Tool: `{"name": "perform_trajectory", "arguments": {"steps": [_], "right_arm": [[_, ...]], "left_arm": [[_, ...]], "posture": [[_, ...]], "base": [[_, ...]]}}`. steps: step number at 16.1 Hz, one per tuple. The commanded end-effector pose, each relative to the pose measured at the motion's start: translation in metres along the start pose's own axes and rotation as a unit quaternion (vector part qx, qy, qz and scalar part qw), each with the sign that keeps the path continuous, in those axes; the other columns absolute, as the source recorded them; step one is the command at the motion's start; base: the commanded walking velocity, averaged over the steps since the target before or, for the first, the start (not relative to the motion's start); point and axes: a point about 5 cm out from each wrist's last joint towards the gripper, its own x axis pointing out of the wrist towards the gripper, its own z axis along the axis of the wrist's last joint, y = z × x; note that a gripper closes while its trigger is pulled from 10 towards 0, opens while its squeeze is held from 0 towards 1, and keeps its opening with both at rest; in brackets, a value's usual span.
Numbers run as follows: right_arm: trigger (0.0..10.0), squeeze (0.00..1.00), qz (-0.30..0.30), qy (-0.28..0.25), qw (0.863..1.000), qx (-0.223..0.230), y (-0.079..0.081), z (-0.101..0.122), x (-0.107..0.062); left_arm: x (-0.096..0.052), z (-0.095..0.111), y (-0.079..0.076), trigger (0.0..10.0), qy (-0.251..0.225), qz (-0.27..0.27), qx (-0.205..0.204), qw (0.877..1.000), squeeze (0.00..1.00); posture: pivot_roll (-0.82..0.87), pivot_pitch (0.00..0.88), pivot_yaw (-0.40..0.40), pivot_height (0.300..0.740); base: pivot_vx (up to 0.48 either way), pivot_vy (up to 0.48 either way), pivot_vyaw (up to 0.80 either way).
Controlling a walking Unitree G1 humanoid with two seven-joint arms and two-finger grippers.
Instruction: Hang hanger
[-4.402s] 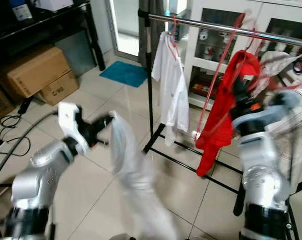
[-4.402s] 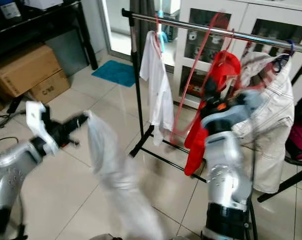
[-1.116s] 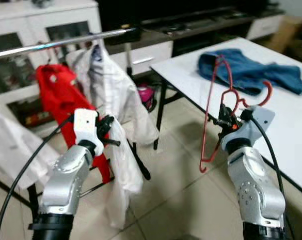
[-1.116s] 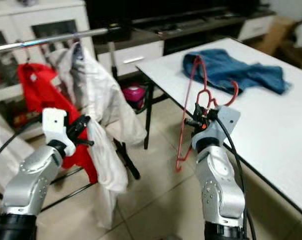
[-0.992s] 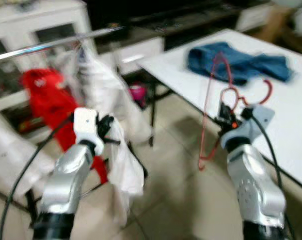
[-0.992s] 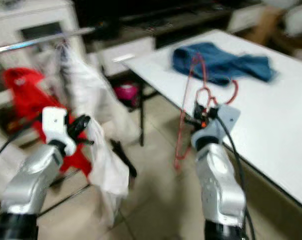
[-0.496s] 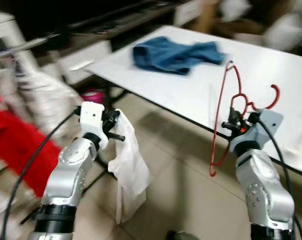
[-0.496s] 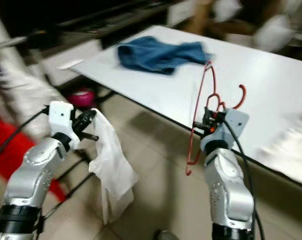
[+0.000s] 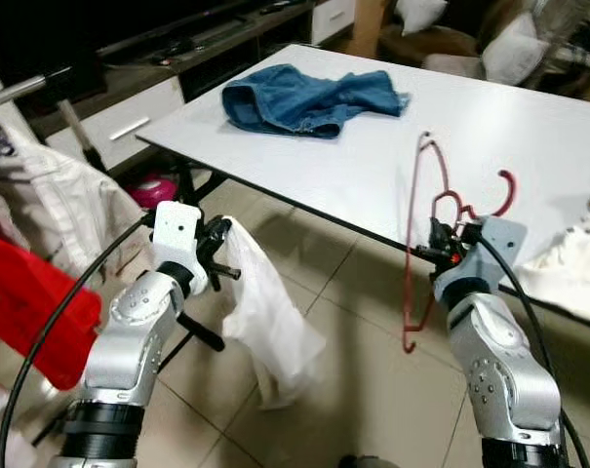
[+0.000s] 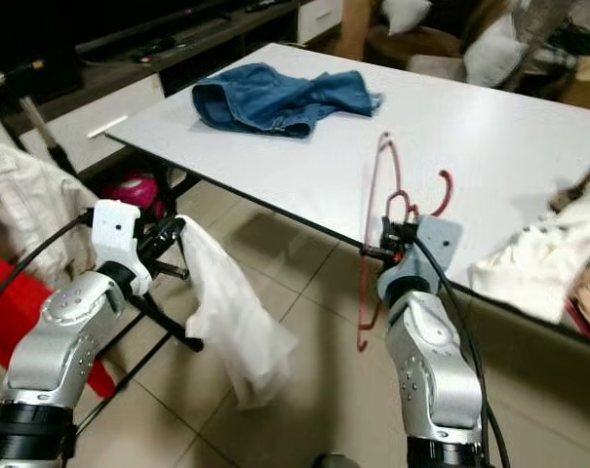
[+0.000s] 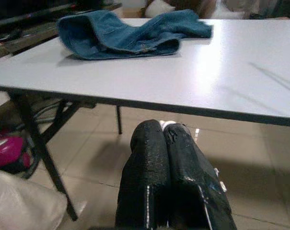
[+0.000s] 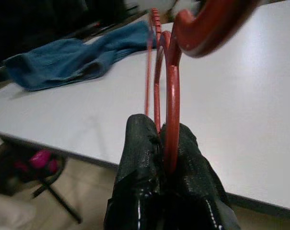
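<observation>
View has swung from the garment rail to the white surface (image 9: 529,127) carrying crumpled blue denim (image 9: 309,93); camera turn, not object motion. Right claw (image 9: 439,252) stays clenched on the thin red wire hanger (image 9: 423,244), held upright before the surface edge. Left claw (image 9: 219,255) stays clamped on limp white cloth (image 9: 270,327). Judgement: hanging not yet started; likely dressing the hanger first.

The white cloth (image 9: 587,265) on the desk (image 9: 392,166) runs off the frame edge, and the hanging red garment (image 9: 26,312) is cropped too.
</observation>
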Motion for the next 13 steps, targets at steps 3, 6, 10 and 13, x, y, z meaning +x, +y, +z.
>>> {"name": "perform_trajectory", "arguments": {"steps": [3, 6, 10, 13], "right_arm": [[10.0, 0.00, -0.011, -0.007, 1.000, -0.006, 0.000, 0.005, -0.002], [10.0, 0.00, -0.026, 0.001, 1.000, 0.002, -0.009, 0.001, -0.006], [10.0, 0.00, -0.026, 0.000, 1.000, 0.007, -0.004, 0.002, -0.004], [10.0, 0.00, -0.025, 0.006, 1.000, 0.010, -0.008, 0.000, -0.008]], "left_arm": [[0.007, 0.010, 0.003, 10.0, -0.010, -0.005, 0.014, 1.000, 0.00], [0.005, 0.006, 0.002, 10.0, -0.004, -0.010, 0.015, 1.000, 0.00], [0.006, 0.009, 0.004, 10.0, -0.004, -0.012, 0.018, 1.000, 0.00], [0.005, 0.004, 0.001, 10.0, -0.001, -0.014, 0.008, 1.000, 0.00]], "posture": [[-0.06, 0.000, 0.077, 0.740], [-0.06, 0.000, 0.086, 0.740], [-0.06, 0.000, 0.077, 0.740], [-0.07, 0.000, 0.086, 0.740]], "base": [[0.000, 0.396, -0.80], [0.000, 0.414, -0.80], [0.000, 0.417, -0.80], [0.000, 0.417, -0.80]]}}
